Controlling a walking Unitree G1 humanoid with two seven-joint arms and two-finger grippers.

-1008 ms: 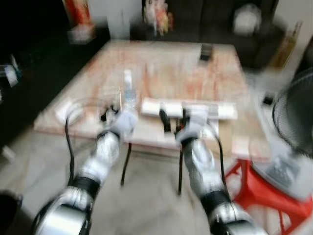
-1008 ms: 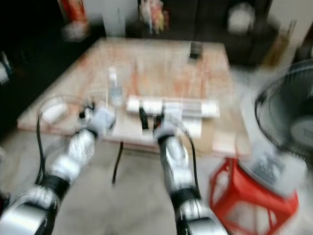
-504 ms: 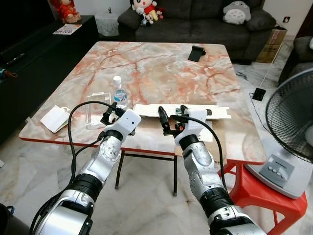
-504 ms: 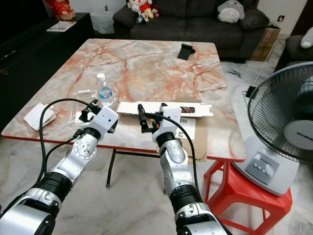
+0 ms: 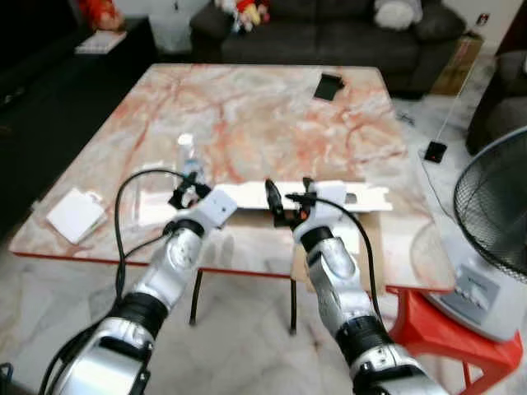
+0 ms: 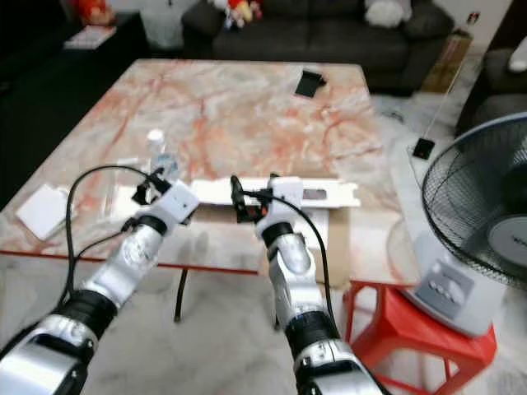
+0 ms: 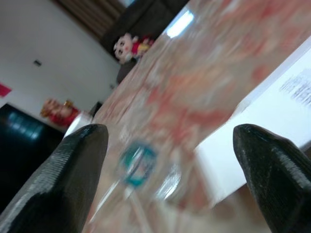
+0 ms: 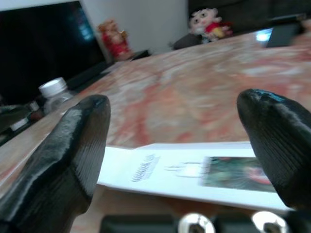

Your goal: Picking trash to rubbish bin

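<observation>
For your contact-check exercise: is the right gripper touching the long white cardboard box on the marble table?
Apart. In the right wrist view the right gripper has its black fingers spread wide, and the white cardboard box lies flat between and beyond them, with bare tabletop visible beyond it.

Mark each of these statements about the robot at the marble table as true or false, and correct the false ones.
1. The right gripper has its fingers spread, holding nothing. True.
2. The left gripper is clamped on the water bottle. False: its fingers are open and the bottle stands free on the marble table beyond it.
3. A long white flattened carton lies near the table's front edge, just beyond the right gripper. True.
4. A standing fan is on the robot's left. False: it is on the right, by a red stool.
5. A dark sofa stands past the table's far end. True.
</observation>
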